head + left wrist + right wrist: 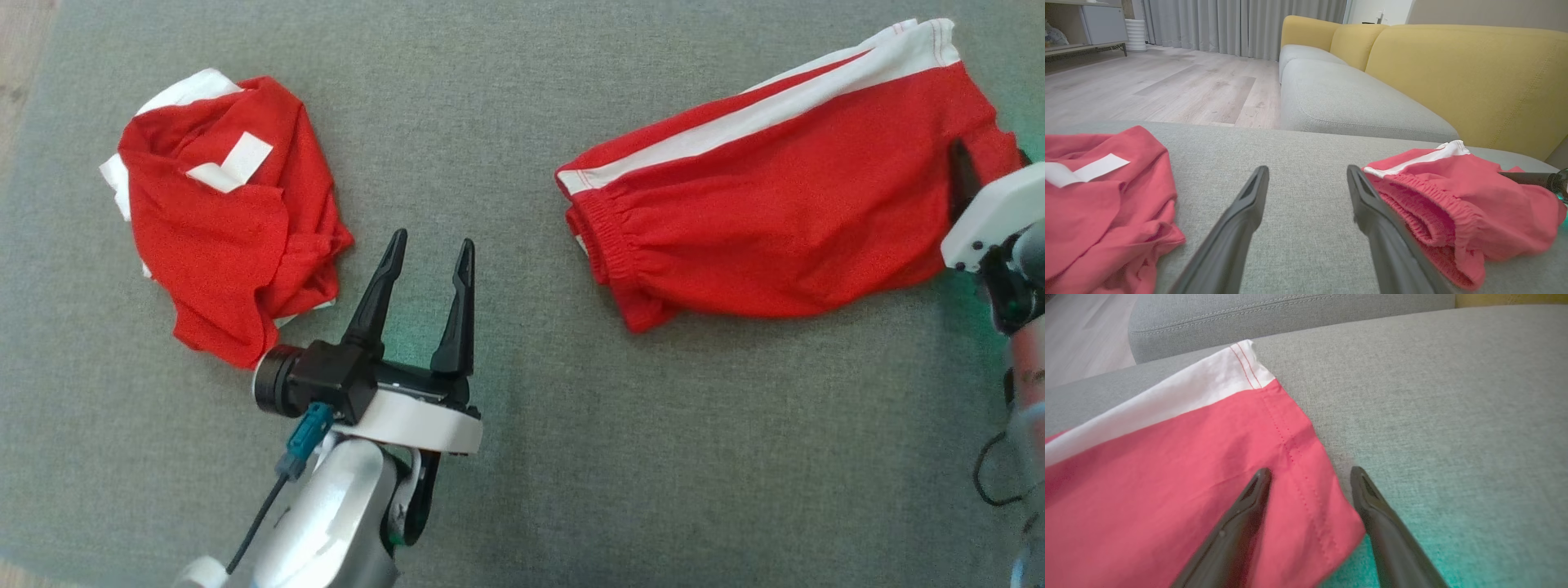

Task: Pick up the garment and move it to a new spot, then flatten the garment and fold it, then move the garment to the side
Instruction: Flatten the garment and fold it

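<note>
Red shorts looked light and limp, best pinched at the stitched hem, which the right jaws straddled, wide open. Left jaws gaped, empty.

Inside a home — a living room, to judge by the furnishings. Directly beneath the left pincer, a broad grey upholstered seat, woven like couch fabric. Ahead of its fingertips and to their right, a sofa with mustard-yellow back cushions and grey seat pads. Ahead and to the left, pale wood-plank flooring running back to full-length grey curtains. Farther left of those, a low pale cabinet in a shelf unit, and a white ribbed container on the floor beside it — plain domestic fittings.
</note>
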